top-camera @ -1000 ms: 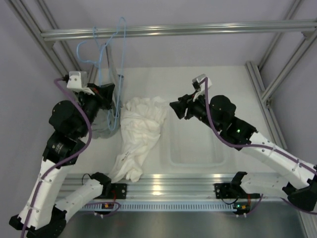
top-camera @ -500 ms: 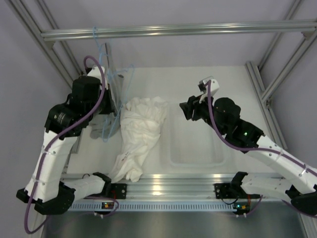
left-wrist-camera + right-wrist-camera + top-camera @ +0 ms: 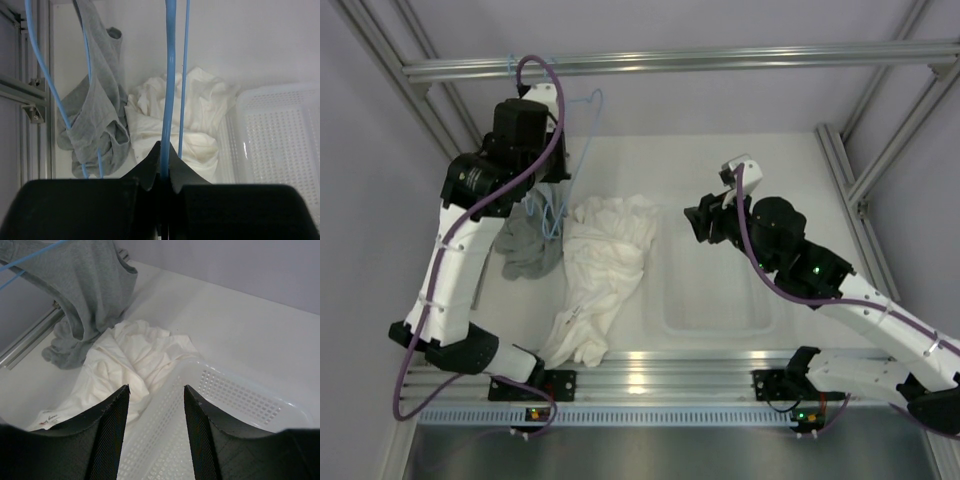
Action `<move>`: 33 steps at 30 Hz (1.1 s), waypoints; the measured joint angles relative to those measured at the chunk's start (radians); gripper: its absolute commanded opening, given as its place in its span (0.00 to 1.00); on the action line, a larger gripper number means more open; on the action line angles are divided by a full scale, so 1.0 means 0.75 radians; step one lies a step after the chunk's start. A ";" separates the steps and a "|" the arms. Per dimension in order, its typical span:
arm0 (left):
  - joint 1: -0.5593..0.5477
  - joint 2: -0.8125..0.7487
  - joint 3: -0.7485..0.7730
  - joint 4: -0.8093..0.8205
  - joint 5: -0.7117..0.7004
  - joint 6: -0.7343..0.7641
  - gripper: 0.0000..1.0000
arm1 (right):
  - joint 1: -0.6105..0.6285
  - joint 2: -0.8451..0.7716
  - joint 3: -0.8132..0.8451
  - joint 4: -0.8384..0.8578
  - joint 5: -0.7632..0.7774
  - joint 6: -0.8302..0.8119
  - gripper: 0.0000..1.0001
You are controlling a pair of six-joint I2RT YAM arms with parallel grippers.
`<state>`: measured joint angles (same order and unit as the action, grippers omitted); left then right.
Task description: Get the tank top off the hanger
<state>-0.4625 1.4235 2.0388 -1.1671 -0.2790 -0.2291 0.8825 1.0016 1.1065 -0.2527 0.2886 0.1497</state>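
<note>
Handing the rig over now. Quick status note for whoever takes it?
Left tool: shut on the hanger, held up with the grey top still on it near the top rail.
Right tool: open, empty, over the basket edge by the tank top.
Tank top: crumpled on the table between the grey garment and the basket, off the hanger.
Done: not yet, removal looks incomplete.
Left: likely free the grey top, then park the hanger.

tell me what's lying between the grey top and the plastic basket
The white tank top, crumpled in a heap, fills the gap between the grey top and the basket; the top view shows it.
</note>
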 measured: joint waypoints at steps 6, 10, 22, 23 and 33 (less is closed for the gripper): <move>0.000 0.221 0.174 0.026 -0.058 0.015 0.00 | 0.000 0.001 0.000 -0.001 0.000 -0.013 0.48; 0.005 0.380 0.317 0.055 -0.079 0.016 0.00 | -0.005 0.001 0.000 -0.001 0.004 -0.021 0.49; 0.064 0.449 0.230 0.099 -0.048 -0.022 0.00 | -0.014 0.004 -0.021 0.003 -0.009 -0.025 0.49; 0.073 0.434 0.179 0.112 -0.047 -0.033 0.00 | -0.014 0.005 -0.026 0.006 -0.012 -0.025 0.48; 0.102 0.259 -0.117 0.252 -0.080 -0.074 0.99 | -0.023 0.031 -0.065 0.028 -0.101 -0.034 0.69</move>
<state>-0.3859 1.6176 1.9507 -0.9779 -0.3389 -0.2844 0.8654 1.0248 1.0580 -0.2314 0.2131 0.1242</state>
